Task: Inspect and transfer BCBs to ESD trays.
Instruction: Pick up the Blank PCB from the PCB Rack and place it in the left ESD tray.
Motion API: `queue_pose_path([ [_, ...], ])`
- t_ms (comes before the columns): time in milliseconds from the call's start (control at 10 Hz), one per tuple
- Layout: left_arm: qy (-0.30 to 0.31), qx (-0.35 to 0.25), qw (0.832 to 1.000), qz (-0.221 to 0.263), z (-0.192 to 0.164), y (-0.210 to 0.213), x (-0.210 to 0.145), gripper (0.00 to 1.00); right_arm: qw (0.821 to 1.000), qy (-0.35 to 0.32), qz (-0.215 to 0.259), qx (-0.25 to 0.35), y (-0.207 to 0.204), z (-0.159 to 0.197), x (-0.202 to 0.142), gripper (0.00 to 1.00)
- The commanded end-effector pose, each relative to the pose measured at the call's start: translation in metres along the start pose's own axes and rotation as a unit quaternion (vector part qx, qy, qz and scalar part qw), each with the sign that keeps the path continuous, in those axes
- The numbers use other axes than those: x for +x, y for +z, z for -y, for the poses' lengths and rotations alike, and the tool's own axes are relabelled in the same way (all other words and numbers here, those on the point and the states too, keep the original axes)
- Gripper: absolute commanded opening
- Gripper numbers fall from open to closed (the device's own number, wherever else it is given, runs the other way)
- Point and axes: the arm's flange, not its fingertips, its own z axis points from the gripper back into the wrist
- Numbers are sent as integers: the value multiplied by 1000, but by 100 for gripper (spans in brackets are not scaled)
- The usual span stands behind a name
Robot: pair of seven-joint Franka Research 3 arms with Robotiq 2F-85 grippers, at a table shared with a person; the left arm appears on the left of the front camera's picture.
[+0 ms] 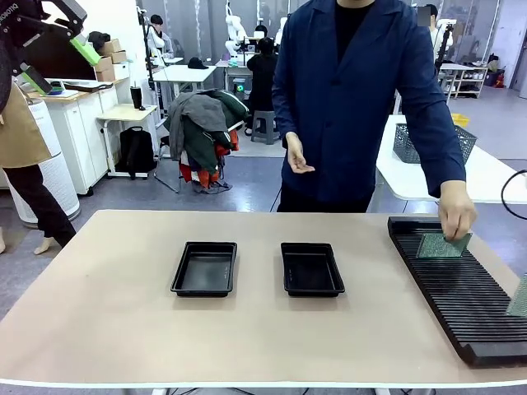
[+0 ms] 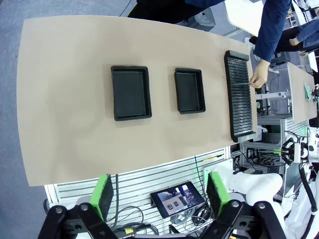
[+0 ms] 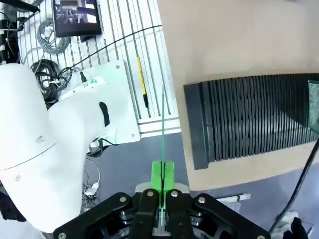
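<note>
Two ESD trays lie side by side mid-table, the left tray (image 1: 204, 269) (image 2: 130, 92) and the right tray (image 1: 312, 269) (image 2: 189, 90); nothing shows inside either. My right gripper (image 3: 162, 172) is shut on a BCB (image 3: 163, 129), seen edge-on as a thin green line, above the floor just off the table's edge. This BCB (image 1: 520, 296) shows at the right edge of the front view. The person's hand (image 1: 457, 216) holds another BCB (image 1: 442, 245) (image 2: 244, 83) at the far end of the slotted rack. My left gripper (image 2: 159, 194) (image 1: 62, 64) hangs open high above the table's near-left side.
The long black slotted rack (image 1: 461, 288) (image 2: 240, 94) (image 3: 249, 119) runs along the table's right side. A tablet (image 2: 177, 199) and cables lie below the near table edge. The right arm's white base (image 3: 55, 134) stands beside the table. The person stands at the far side.
</note>
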Motion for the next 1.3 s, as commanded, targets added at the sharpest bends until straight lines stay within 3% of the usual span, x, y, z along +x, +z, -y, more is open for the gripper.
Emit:
queue_pose_path([
  [0, 2, -3, 1000, -1, -1, 0, 0, 100, 1000, -6, -8, -6, -17, -11, -1, 2],
  [800, 2, -3, 1000, -1, -1, 0, 0, 100, 999, -34, -21, 2, -22, -9, -4, 2],
  [900, 2, -3, 1000, -1, -1, 0, 0, 100, 1000, -2, -1, -7, 2, -5, -3, 2],
  [1200, 2, -3, 1000, -1, -1, 0, 0, 100, 1000, -2, -1, -7, 2, -5, -3, 2],
])
